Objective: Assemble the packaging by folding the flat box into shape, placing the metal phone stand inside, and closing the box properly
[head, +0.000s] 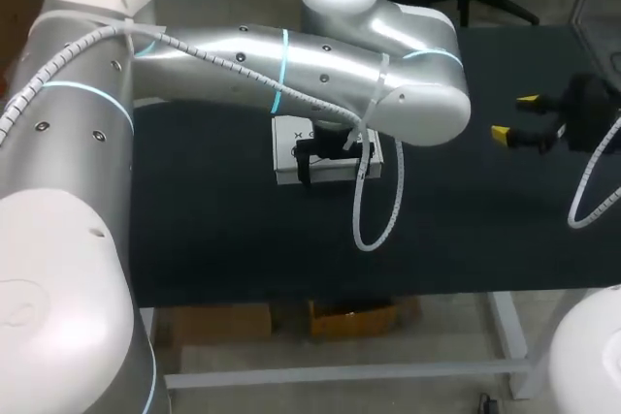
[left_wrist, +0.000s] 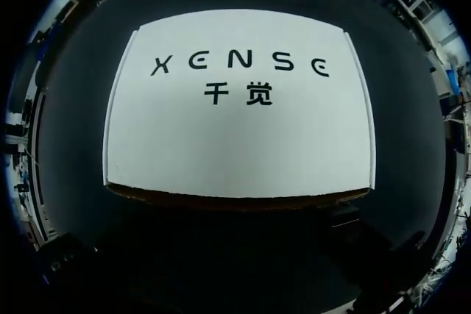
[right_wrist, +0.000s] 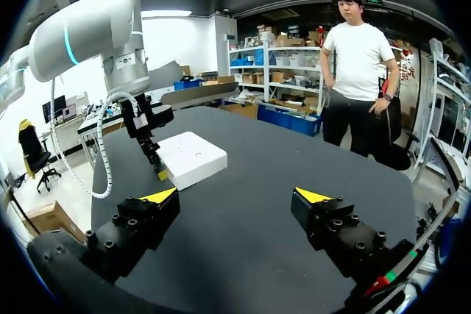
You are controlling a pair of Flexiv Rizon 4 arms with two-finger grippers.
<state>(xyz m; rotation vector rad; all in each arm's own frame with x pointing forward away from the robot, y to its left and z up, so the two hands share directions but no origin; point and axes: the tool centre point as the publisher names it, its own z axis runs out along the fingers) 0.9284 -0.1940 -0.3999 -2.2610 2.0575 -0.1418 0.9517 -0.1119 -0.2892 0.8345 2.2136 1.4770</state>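
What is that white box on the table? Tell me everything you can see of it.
The white box is a flat rectangle, cardboard by the look, with dark print on its lid and a brownish raw edge along one side. It looks closed and lies flat on the dark table, near the middle. The left gripper comes down from above at one of its edges; it is open and does not grip the box.

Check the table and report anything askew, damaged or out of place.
Nothing stands out. The white box lies flat on the table, closed and undented, with the left gripper at its edge. The right gripper is open, empty and well clear of it.
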